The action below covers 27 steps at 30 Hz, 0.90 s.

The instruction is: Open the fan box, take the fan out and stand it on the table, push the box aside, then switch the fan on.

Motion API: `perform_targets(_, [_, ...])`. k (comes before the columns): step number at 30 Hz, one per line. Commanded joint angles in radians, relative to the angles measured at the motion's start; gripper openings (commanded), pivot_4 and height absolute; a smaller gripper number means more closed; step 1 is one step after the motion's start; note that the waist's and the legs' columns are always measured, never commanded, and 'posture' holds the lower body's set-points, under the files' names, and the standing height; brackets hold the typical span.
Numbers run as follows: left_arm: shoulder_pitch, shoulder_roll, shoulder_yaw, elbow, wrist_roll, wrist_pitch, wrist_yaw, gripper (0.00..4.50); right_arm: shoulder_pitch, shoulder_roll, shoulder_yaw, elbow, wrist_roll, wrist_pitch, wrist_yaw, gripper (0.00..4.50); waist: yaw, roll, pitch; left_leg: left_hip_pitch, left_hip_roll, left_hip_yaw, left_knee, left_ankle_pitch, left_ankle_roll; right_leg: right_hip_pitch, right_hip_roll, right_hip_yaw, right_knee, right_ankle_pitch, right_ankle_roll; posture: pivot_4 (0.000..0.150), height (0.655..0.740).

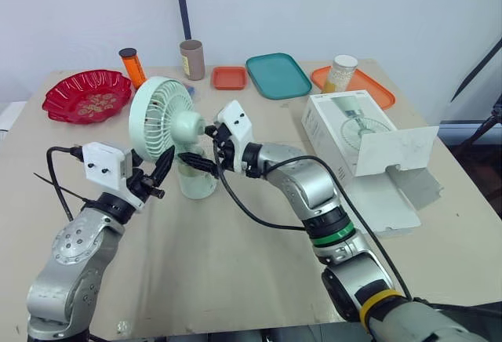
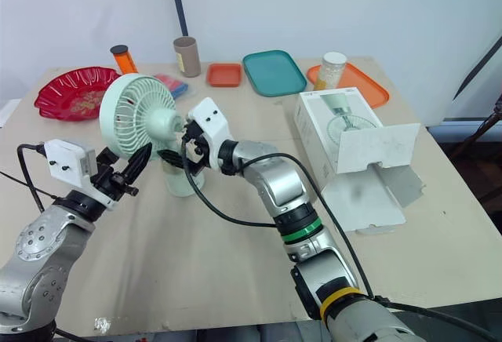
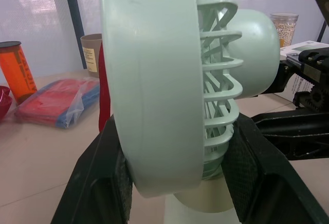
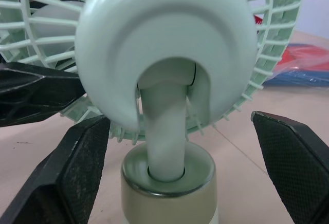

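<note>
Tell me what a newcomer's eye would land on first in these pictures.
The pale green fan stands upright on the table, left of centre, with both grippers at it. The left gripper is at the cage's lower rim, and the right gripper is open behind the motor housing, one finger on either side of the neck. To the right lies the white fan box, its flap folded open.
</note>
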Motion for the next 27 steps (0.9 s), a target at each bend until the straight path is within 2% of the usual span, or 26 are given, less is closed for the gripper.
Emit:
perform_targets(1, [-0.016,-0.001,0.008,-0.029,0.005,-0.024,-0.008,1.85,-0.027,0.019,-0.004,-0.010,0.002,-0.026,0.006,3.98,0.000,0.000,0.000,0.000,0.000,0.000,0.000,0.000,0.000,0.000,0.000,0.000,0.000,0.000,0.000,0.150,0.7400])
perform_targets(2, [-0.018,-0.001,0.008,-0.027,0.005,-0.024,-0.008,1.85,-0.026,0.018,-0.003,-0.009,0.001,-0.028,0.009,3.76,0.000,0.000,0.000,0.000,0.000,0.000,0.000,0.000,0.000,0.000,0.000,0.000,0.000,0.000,0.000,0.150,0.7400])
perform_targets(3, [-0.020,-0.001,0.009,-0.026,0.006,-0.025,-0.009,1.85,-0.023,0.017,-0.001,-0.010,-0.001,-0.030,0.012,3.15,0.000,0.000,0.000,0.000,0.000,0.000,0.000,0.000,0.000,0.000,0.000,0.000,0.000,0.000,0.000,0.150,0.7400])
perform_targets(7, [-0.018,0.003,0.019,-0.021,0.008,-0.030,-0.014,1.85,-0.003,0.006,0.012,-0.026,-0.003,-0.033,0.035,1.83,0.000,0.000,0.000,0.000,0.000,0.000,0.000,0.000,0.000,0.000,0.000,0.000,0.000,0.000,0.000,0.150,0.7400])
perform_targets(22, [-0.019,0.001,0.031,-0.019,0.018,-0.034,-0.023,1.85,0.016,0.006,0.023,-0.042,0.000,-0.047,0.077,1.83,0.000,0.000,0.000,0.000,0.000,0.000,0.000,0.000,0.000,0.000,0.000,0.000,0.000,0.000,0.000,0.150,0.7400])
perform_targets(23, [-0.019,0.001,0.029,-0.020,0.019,-0.034,-0.023,1.85,0.013,0.012,0.018,-0.036,0.000,-0.049,0.069,1.40,0.000,0.000,0.000,0.000,0.000,0.000,0.000,0.000,0.000,0.000,0.000,0.000,0.000,0.000,0.000,0.150,0.7400])
perform_targets(24, [-0.019,0.000,0.026,-0.021,0.021,-0.034,-0.022,1.85,0.011,0.015,0.014,-0.033,-0.001,-0.050,0.062,1.23,0.000,0.000,0.000,0.000,0.000,0.000,0.000,0.000,0.000,0.000,0.000,0.000,0.000,0.000,0.000,0.150,0.7400])
perform_targets(26, [-0.021,-0.002,0.023,-0.020,0.024,-0.036,-0.022,1.85,0.009,0.017,0.014,-0.032,-0.001,-0.053,0.065,0.50,0.000,0.000,0.000,0.000,0.000,0.000,0.000,0.000,0.000,0.000,0.000,0.000,0.000,0.000,0.000,0.150,0.7400])
perform_targets(27, [-0.023,-0.002,0.023,-0.018,0.025,-0.036,-0.022,1.85,0.008,0.018,0.014,-0.031,-0.001,-0.054,0.067,0.32,0.000,0.000,0.000,0.000,0.000,0.000,0.000,0.000,0.000,0.000,0.000,0.000,0.000,0.000,0.000,0.150,0.7400])
